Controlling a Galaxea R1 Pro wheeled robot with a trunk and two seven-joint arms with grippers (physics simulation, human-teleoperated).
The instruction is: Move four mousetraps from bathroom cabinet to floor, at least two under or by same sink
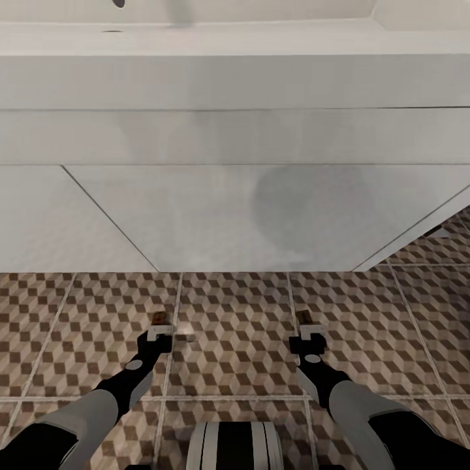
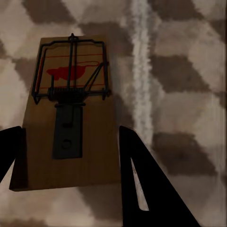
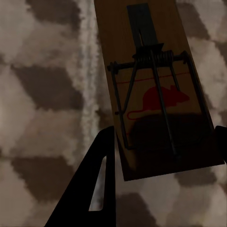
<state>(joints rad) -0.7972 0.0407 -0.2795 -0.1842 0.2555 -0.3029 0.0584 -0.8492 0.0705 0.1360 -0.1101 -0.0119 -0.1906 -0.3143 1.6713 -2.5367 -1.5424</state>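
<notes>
**Two mousetraps held low over the tiles in front of the sink vanity**

The white sink (image 1: 196, 39) and its vanity occupy the upper half of the head view; the bathroom floor (image 1: 235, 307) of cube-pattern tiles fills the lower half. The left gripper (image 1: 160, 334), lower left of centre, grasps the left mousetrap (image 2: 66, 113) across its edges, a finger on each long side of the board. The right gripper (image 1: 307, 338), lower right of centre, is clenched likewise on the right mousetrap (image 3: 156, 90). Whether either board touches the tiles cannot be told. Handling, by judgement: each trap is a light, stiff wooden board, not fragile, with smooth, possibly slippery faces. Hold it by the bare long edges, clear of the wire bar and spring.
</notes>
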